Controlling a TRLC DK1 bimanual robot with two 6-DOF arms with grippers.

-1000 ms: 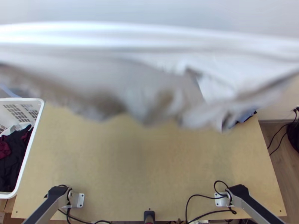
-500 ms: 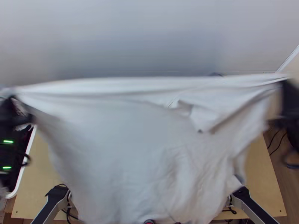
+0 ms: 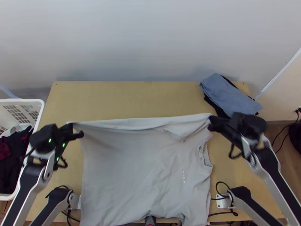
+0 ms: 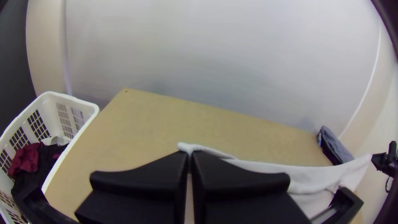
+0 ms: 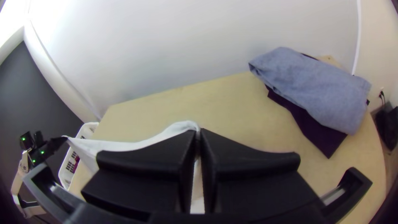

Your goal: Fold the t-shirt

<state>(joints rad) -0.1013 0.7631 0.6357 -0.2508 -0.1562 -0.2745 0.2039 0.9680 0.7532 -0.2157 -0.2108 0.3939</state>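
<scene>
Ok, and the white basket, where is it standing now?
In the top view, the white basket is at the left edge of the picture, right beside the table's left side, with the left gripper nearby.

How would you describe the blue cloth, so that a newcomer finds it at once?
Find the wooden table, then its far right corner in the top view. The blue cloth lies there, on top of dark fabric; the t-shirt nearby is pale grey.
</scene>
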